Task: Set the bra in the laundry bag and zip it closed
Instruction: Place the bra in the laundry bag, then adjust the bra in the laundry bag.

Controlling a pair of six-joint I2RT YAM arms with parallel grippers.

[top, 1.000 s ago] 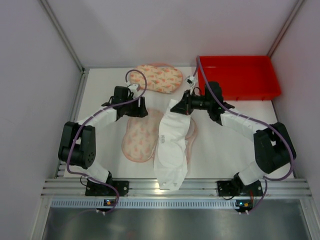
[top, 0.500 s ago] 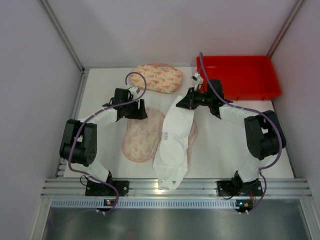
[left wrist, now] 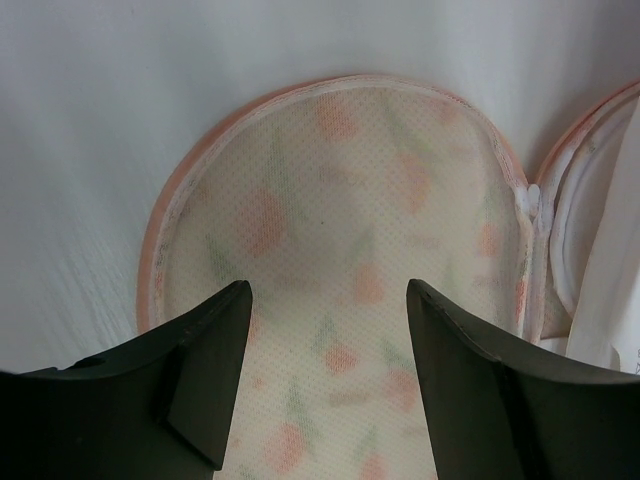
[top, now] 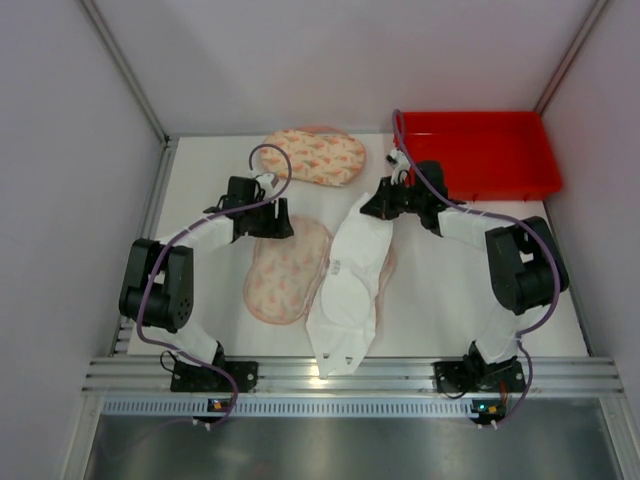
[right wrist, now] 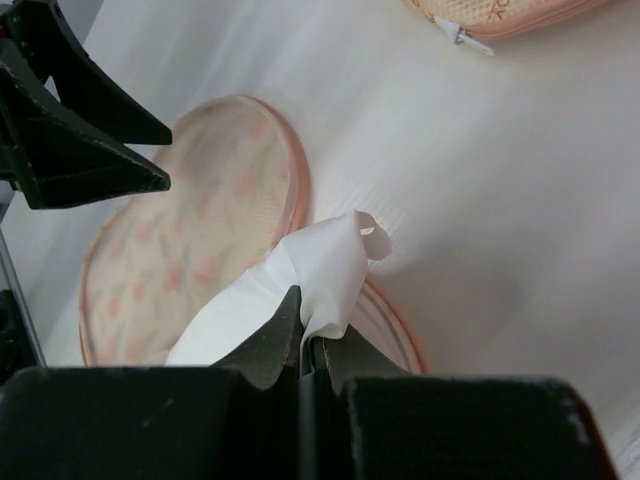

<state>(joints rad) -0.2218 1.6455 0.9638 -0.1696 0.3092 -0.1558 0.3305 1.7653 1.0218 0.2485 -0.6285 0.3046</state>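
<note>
The right claw [top: 372, 207] [right wrist: 303, 300] is pressed together on a fold at one end of the white bra [top: 350, 275] [right wrist: 325, 265], holding that end up near the middle of the tabletop [top: 200, 190]. From there the bra runs down toward 6 o'clock, and its other end reaches the near edge. It lies across the right half of the open laundry bag [top: 285, 270] [left wrist: 340, 200] [right wrist: 190, 210]. Of that half, only a strip of pink rim shows at the bra's 3 o'clock side. The bag's left half lies flat and uncovered at 9 o'clock of the bra, floral mesh facing up. The left claw [top: 275, 222] [left wrist: 328, 290] is spread over the far end of that half with nothing between its fingers. A second floral pouch [top: 313, 155] [right wrist: 500, 15] lies at 1 o'clock of the left claw, apart from the open bag. A red bin [top: 500, 185] sits at 2 o'clock of the right claw, just beside it.
</note>
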